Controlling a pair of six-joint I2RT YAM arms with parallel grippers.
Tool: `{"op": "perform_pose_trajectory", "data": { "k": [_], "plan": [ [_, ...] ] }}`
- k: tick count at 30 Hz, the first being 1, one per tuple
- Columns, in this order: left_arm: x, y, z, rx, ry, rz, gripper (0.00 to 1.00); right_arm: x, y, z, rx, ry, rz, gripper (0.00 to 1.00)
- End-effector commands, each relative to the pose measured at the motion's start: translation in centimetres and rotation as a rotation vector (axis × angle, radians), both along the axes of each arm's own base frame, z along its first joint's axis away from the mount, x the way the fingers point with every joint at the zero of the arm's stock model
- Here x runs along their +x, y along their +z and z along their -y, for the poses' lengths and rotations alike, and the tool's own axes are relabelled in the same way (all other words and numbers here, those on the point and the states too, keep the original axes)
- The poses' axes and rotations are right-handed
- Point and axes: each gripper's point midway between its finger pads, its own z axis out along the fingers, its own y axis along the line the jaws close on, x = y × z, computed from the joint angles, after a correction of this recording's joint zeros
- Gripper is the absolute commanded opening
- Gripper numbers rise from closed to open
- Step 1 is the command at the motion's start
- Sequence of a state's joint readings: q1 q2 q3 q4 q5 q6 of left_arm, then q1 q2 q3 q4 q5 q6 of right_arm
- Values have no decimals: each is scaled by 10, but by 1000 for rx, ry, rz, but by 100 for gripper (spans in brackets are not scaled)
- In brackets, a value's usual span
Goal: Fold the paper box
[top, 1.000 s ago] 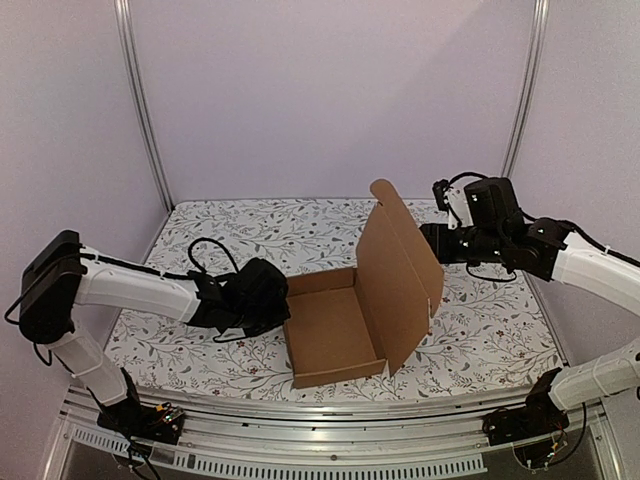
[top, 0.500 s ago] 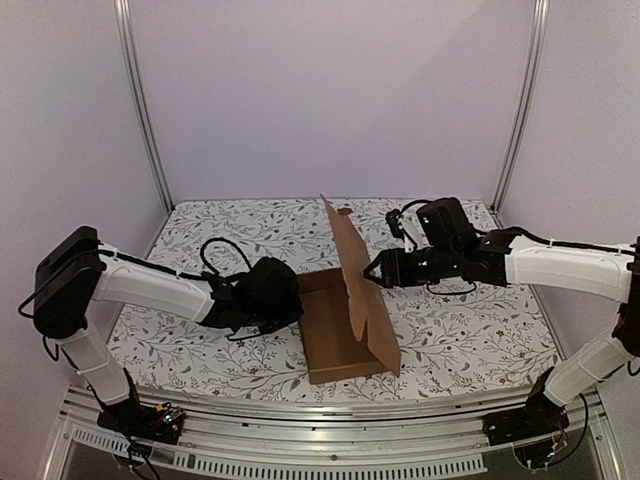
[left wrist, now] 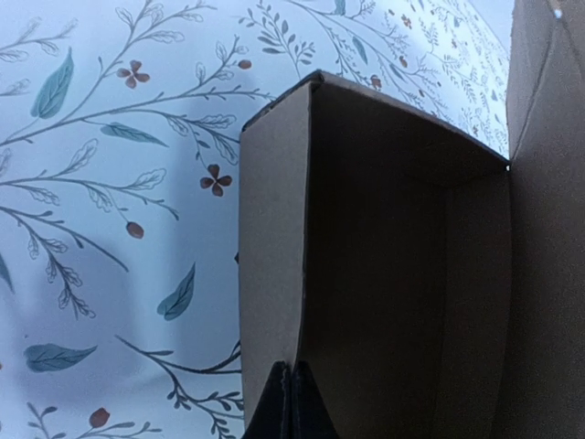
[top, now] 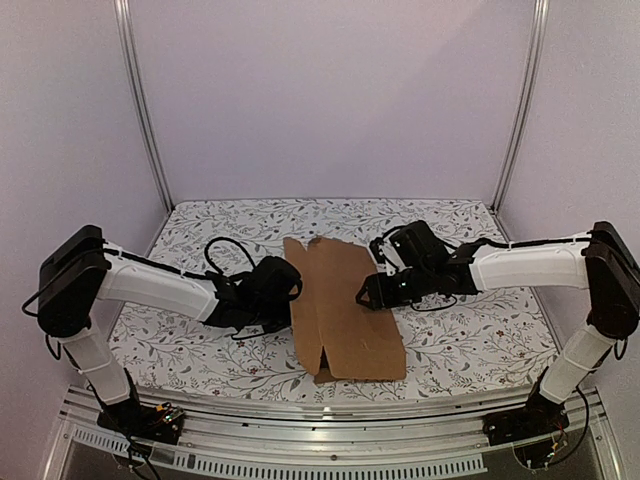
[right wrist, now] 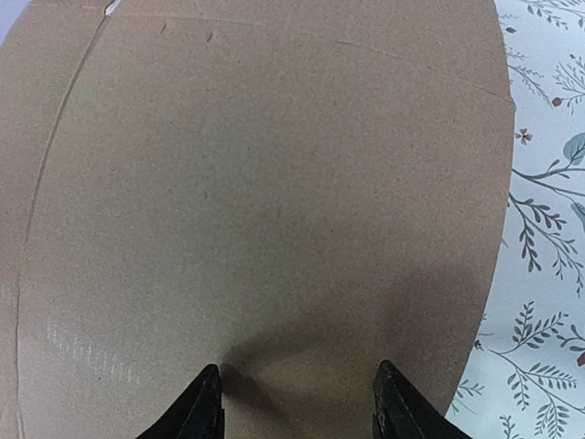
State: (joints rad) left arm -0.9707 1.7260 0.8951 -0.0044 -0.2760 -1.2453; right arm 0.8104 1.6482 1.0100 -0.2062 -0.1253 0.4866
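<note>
Half a second ago the large lid flap of the plain brown cardboard box (top: 345, 320) stood nearly upright over its shallow tray. A second ago it leaned back towards the right arm. Now the flap lies down over the tray, almost flat, with only a dark gap showing under its near left corner. The right arm has reached further in over the box and lower. The left arm has barely shifted at the box's left side.

The box sits on the white floral-printed table cover (top: 470, 340), near the middle and between the two arms.

The right gripper (top: 368, 297) is at the right edge of the lowered flap. In its wrist view the right gripper (right wrist: 297, 407) has its two black fingers spread well apart over the flap's brown outer face (right wrist: 256, 183), with a shadow pooled between them. The tips look to be on or just above the cardboard, and they grip nothing.

The left gripper (top: 283, 298) is at the box's left wall. In its wrist view the left gripper (left wrist: 291, 407) has its fingertips pressed almost together, straddling the top edge of that upright side wall and pinching it. The shaded inside of the tray (left wrist: 393, 274) lies to the right of the wall, under the flap.
</note>
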Motion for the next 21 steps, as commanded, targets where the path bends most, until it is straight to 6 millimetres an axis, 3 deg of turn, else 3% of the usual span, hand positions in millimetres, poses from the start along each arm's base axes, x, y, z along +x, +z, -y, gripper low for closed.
{"op": "perform_pose_trajectory", "data": {
  "k": [1, 4, 12, 16, 21],
  "plan": [
    [-7, -10, 7, 11, -38, -14, 2, -3, -23, 7, -67, -9, -29, 54],
    [-7, -7, 9, 4, -45, -6, 7, -1, -19, 6, -70, -11, -18, 54],
    [-5, 6, 4, 15, -52, 30, 21, 16, 25, 11, -85, -36, 94, 55],
    [-8, 10, -11, 65, -39, 34, 35, 30, 46, 22, -108, -72, 156, 55],
    [-8, 22, -27, 94, -25, 66, 46, 39, 65, 36, -123, -101, 208, 55]
  ]
}}
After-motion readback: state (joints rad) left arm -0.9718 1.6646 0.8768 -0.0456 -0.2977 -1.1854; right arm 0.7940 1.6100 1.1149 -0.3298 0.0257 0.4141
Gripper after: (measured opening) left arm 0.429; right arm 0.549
